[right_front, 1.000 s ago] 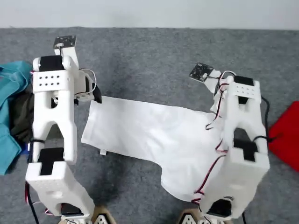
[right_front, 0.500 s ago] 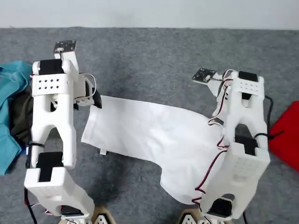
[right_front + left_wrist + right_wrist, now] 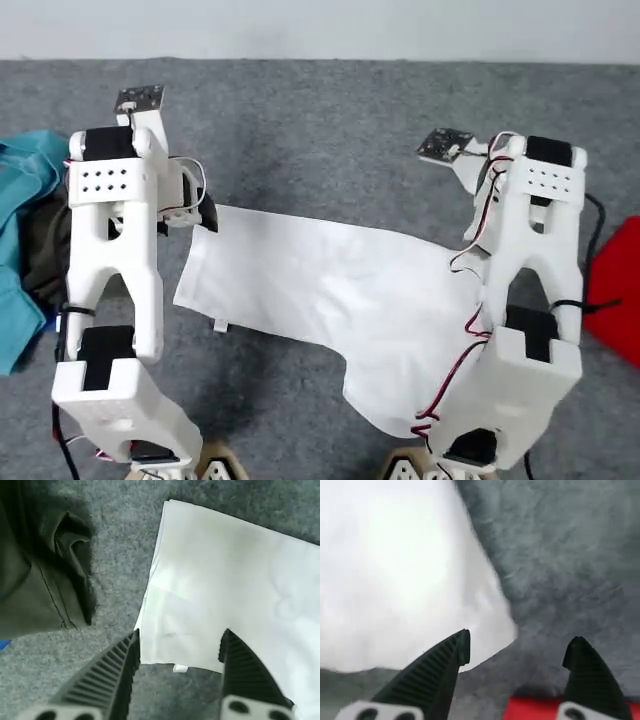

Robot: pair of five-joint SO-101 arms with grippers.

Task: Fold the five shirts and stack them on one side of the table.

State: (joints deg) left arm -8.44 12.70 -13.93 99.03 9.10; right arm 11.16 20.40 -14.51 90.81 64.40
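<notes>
The left hand (image 3: 180,632) is held released, jaws spread, directly above the short left edge of the flat white fabric shirt (image 3: 225,570). The right hand (image 3: 520,637), likewise released and empty, is poised just past the opposite edge. The shirt's long axis is laid across the grey carpet-like bench (image 3: 330,120) from arm to arm, so each end is judged nearest its own arm. A dark olive garment (image 3: 35,580) and what seems a teal shirt (image 3: 20,200) are heaped beside the left arm, and a red garment (image 3: 615,280) lies beyond the right.
</notes>
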